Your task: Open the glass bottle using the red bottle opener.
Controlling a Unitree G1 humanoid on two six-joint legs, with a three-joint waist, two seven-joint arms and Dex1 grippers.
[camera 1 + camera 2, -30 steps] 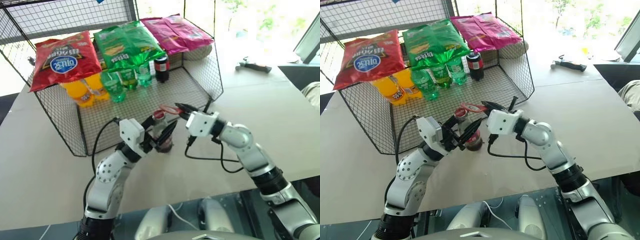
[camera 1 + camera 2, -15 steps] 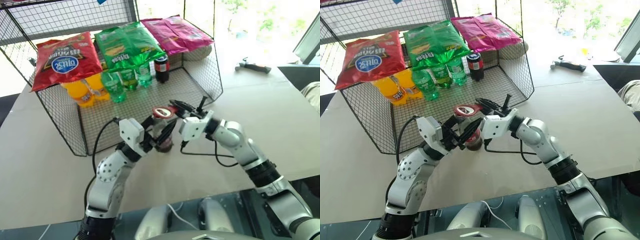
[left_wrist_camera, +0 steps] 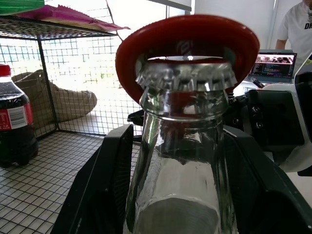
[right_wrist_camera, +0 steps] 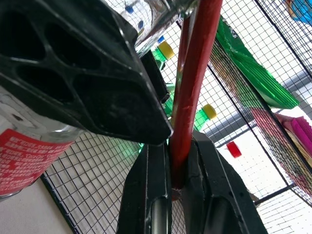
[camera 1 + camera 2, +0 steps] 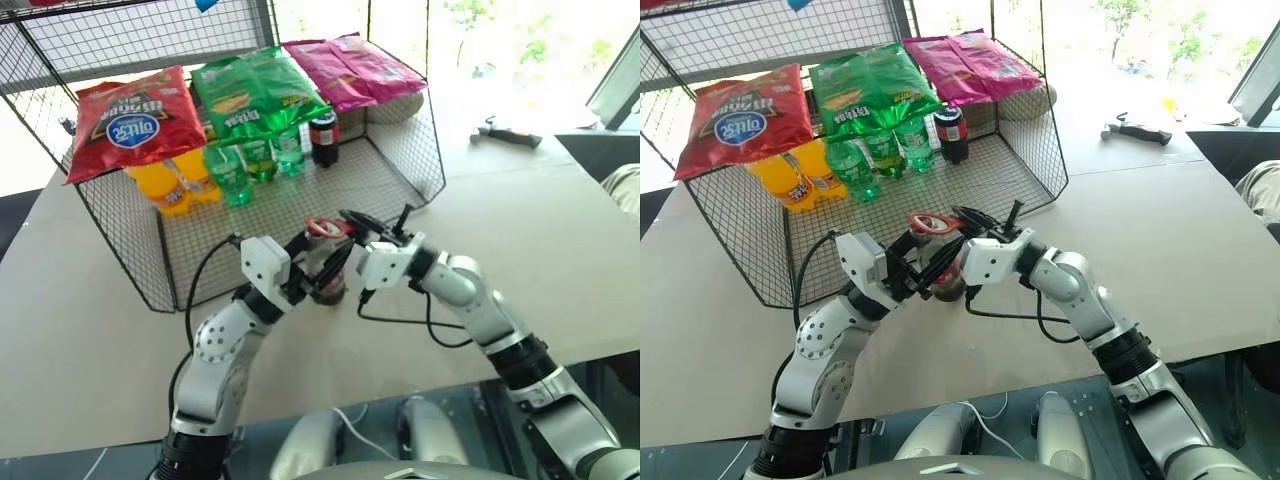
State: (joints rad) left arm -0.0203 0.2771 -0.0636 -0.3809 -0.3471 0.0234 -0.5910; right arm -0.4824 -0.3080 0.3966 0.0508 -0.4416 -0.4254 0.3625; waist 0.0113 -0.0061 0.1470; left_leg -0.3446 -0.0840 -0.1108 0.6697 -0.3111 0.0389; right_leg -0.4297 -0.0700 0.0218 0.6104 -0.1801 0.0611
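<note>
At the centre of the frame the left gripper point(image 5: 932, 270) clasps the glass bottle point(image 5: 946, 276) upright on the pale table point(image 5: 1200, 230), its 2 black fingers either side of the glass. The right gripper point(image 5: 965, 217), reaching in from the lower right, pinches the red bottle opener point(image 5: 933, 221), whose loop head sits over the bottle's top. Behind them, in the upper left, stands a wire mesh rack point(image 5: 1040, 150). On it lie a red snack bag point(image 5: 736, 118), a green snack bag point(image 5: 872, 84) and a pink snack bag point(image 5: 968, 62); under them stand orange bottles point(image 5: 790, 178), green bottles point(image 5: 880, 152) and a dark cola bottle point(image 5: 951, 130). A hammer point(image 5: 1136, 130) lies at the upper right.
</note>
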